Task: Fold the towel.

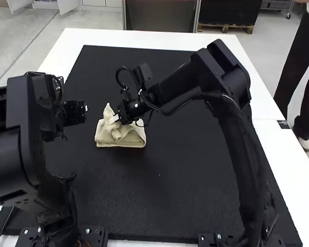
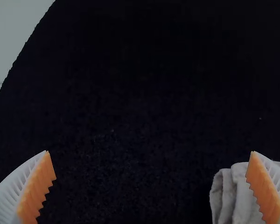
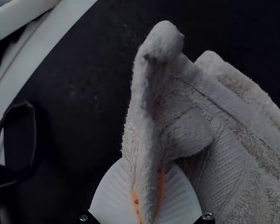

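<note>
The cream towel [image 1: 131, 137] lies bunched into a small folded bundle left of the mat's middle, one corner pulled up. At that raised part is my right gripper [image 1: 116, 118]. In the right wrist view the towel [image 3: 242, 154] has a fold standing up, pinched between the orange pads of my right gripper [image 3: 147, 196]. My left gripper [image 1: 82, 112] is off to the towel's left, above the mat. Seen from its own wrist, my left gripper [image 2: 151, 163] has its fingers wide apart, one of them overlapping the edge of the towel [image 2: 228, 196].
A black mat [image 1: 195, 170] covers most of the white table [image 1: 139, 39]. The right arm reaches across the mat's middle, and the left arm stands over its left side.
</note>
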